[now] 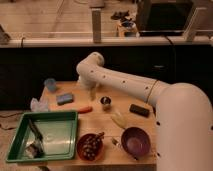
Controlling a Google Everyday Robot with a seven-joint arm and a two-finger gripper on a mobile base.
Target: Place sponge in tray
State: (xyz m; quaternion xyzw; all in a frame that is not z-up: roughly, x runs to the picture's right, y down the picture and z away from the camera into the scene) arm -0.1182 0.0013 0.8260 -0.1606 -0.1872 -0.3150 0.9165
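1. The gripper (92, 95) hangs from the bent white arm (125, 82) over the back part of the wooden table (102, 122). It points down, with its fingers spread apart and nothing between them.
2. The sponge (65, 98) (a small flat blue block) lies flat on the table to the picture's left of the gripper. It is near the gripper but not touching it, and it is outside the tray.
3. The tray (50, 115) is green and shallow and sits at the table's front left corner. It is near the sponge, with a strip of bare wood between them.
4. In the tray lie 2 dark things, a long thin one (33, 129) and a smaller lump (34, 149). What they are cannot be told.
5. A pale blue cup (50, 84) stands behind the sponge, near the table's back edge. A crumpled pale bag (39, 105) lies at the left edge, between the cup and the tray.
6. An orange stick (84, 109) lies just past the tray's far right corner. A small metal can (105, 102) stands near the gripper, on its right in the picture.
7. Farther right, a black block (139, 110) lies in front of the arm. A pale yellowish thing (119, 120) lies between the can and the front bowls.
8. 2 bowls stand at the front edge. A brown bowl (90, 146) with dark contents is just beside the tray, and a purple bowl (135, 141) is to its right.
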